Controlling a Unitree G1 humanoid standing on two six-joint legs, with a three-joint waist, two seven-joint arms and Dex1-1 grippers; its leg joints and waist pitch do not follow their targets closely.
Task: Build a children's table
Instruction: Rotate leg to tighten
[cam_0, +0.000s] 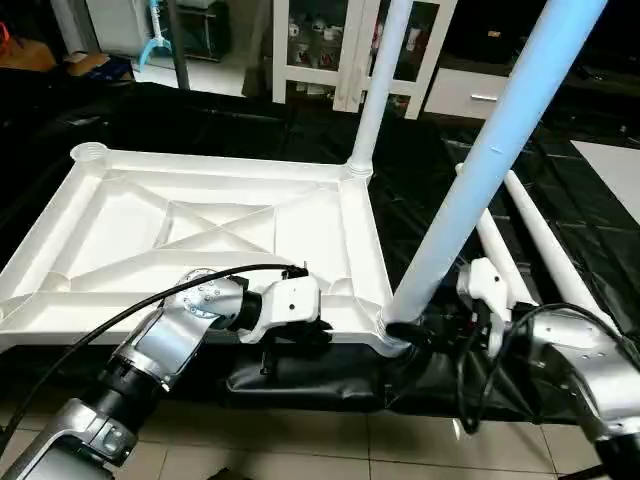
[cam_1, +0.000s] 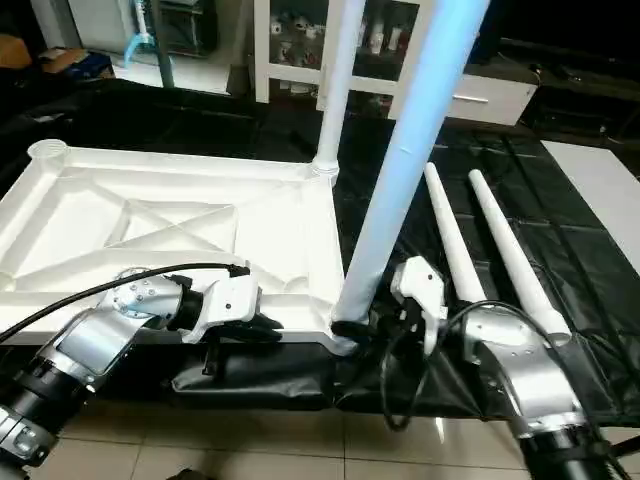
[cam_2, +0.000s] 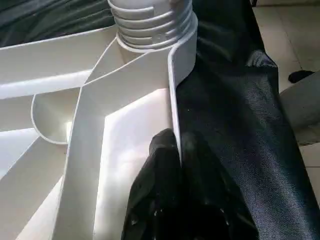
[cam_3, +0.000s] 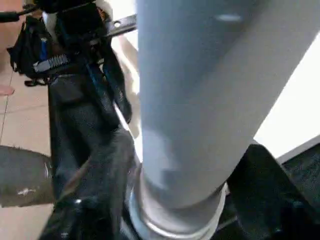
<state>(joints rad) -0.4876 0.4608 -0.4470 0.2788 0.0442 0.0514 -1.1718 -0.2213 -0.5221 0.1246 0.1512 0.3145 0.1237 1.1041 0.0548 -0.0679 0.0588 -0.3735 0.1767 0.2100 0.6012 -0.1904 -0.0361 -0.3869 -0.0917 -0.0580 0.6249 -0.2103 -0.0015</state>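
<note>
**Second leg seated at the near corner while the top is pinned**

While the white plastic rectangular tabletop (cam_0: 215, 240) lies upside down on the black sheet-covered work surface (cam_0: 420, 200), X-ribbed underside up, I am working at its near right corner. My left gripper (cam_2: 176, 145) is pinched shut on the thin upright wall of the top's near edge, one black finger (cam_2: 160, 150) inside the rim and the other outside. I read that as a brace, keeping the light top from sliding or turning as a leg goes in.

My right gripper (cam_0: 415, 330) sits at the foot of a long white tapered tube leg (cam_0: 480, 170) standing in the near right corner socket (cam_0: 385, 325). Its black fingers (cam_3: 107, 165) stand on either side of the tube just above the threaded collar, parted about as wide as the leg; whether they press on it or merely bracket it I cannot tell.

That leg rises from the socket with its long axis leaning a little toward the surface's right edge, so I judge it not fully seated yet. A second leg (cam_0: 375, 90) stands straighter in the far right corner socket. The far left socket (cam_0: 88, 153) is empty, and two more white legs (cam_1: 480, 240) lie side by side near the right edge of the sheet, long axes running from near to far, just beside my right forearm.
</note>
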